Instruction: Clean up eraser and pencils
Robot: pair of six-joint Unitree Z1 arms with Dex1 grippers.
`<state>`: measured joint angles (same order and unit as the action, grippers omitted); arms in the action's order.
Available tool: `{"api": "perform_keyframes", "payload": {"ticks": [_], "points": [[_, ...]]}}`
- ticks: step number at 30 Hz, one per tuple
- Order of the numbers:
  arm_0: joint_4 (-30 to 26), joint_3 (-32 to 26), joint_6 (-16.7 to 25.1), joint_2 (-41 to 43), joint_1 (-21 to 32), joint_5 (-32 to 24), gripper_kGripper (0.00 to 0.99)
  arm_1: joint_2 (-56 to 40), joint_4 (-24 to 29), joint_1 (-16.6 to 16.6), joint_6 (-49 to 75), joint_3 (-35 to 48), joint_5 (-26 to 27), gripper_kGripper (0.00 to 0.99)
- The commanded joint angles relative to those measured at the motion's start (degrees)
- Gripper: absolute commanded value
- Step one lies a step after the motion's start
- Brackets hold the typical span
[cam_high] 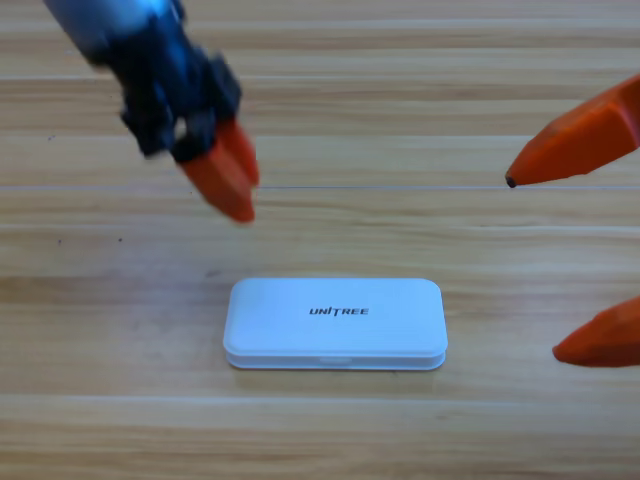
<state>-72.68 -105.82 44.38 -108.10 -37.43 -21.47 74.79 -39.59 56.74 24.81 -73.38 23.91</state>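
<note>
Left gripper [228, 180], jaws pressed together on nothing, hangs above and left of the one white case [335, 323], lid down on the desk [100, 420]; right gripper [560, 265] waits spread wide at the right edge. Eraser and pencils: none visible, presumably inside the case. Risk: a low sweep by either gripper could knock the case and spring its lid.
</note>
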Motion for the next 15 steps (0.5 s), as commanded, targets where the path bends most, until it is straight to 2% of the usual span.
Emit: {"api": "perform_keyframes", "payload": {"ticks": [1, 7, 15], "points": [[-1.15, 1.15, -1.31, 7.55, -10.64, 1.61, 0.990, -0.96, 0.74, -1.37, -0.11, 2.19, 0.43, 0.943], [-1.06, 3.08, -2.45, 9.75, -15.74, 1.61, 0.990, -0.96, 0.74, -1.37, -0.11, 2.19, 0.34, 0.943], [-0.71, 3.34, -3.16, 10.01, -16.62, 3.36, 0.990, -0.87, 0.74, -1.37, -0.11, 2.19, 0.26, 0.943]]}}
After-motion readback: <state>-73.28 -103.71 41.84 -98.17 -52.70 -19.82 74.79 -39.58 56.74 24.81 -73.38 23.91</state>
